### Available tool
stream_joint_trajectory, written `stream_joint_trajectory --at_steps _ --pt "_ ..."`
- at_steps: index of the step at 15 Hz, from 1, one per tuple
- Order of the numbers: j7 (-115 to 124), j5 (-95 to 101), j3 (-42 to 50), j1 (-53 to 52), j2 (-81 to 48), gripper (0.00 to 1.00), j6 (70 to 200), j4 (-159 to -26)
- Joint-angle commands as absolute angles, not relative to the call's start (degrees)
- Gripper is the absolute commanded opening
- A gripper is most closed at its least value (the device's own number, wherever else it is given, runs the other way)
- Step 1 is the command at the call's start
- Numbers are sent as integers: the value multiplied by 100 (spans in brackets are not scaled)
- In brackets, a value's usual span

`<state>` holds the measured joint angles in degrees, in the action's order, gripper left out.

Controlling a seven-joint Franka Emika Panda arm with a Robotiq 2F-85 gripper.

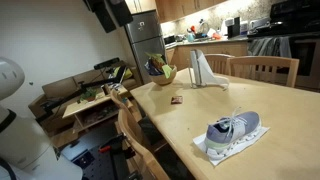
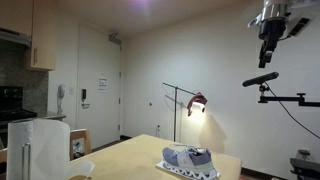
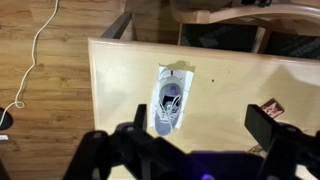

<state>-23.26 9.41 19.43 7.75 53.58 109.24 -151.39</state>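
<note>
Nearest the wrist camera, the claw [image 3: 203, 128] is seen with its 2 black fingers [image 3: 140, 122] spread wide apart. It is released, and nothing is gripped or touched between them. The claw is held high above the light wooden table [image 3: 115, 95], well apart from everything on it, and is directed downward. In an exterior view the claw [image 2: 266, 58] is shown well above the table [image 2: 130, 158].

The thing nearest the claw is 1 grey and lilac mesh sneaker with a white sole [image 3: 168, 103]. It is placed upright on its sole on a crumpled white sheet of paper [image 3: 186, 72], close to 1 edge of the table. In the wrist view the sneaker is framed just above the gap between the 2 fingers. In both exterior views the sneaker [image 1: 233, 130] [image 2: 188, 157] is shown resting on the sheet [image 1: 213, 152].

A small dark red packet [image 1: 176, 101] is laid flat on the bare table surface [image 1: 190, 115], well apart from the sneaker. Further back, a white upright paper towel roll [image 1: 203, 70] and a bowl with mixed contents [image 1: 161, 72] are set near the far edge. Wooden chairs [image 1: 265, 68] are positioned at the table.
</note>
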Motion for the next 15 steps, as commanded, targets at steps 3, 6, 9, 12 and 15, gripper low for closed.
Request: stream_joint_trajectory --at_steps 3,6,9,12,15 --pt "-2145 952 1792 765 5274 100 11217 -15016" --pt "-2261 1089 1667 667 5049 100 11512 -14681" --pt "-2383 1086 1680 520 4697 100 11557 -14146" --pt "-2371 1130 1695 436 4072 100 11558 -13507" --pt "-2383 1091 1706 404 3386 100 11494 -12920"
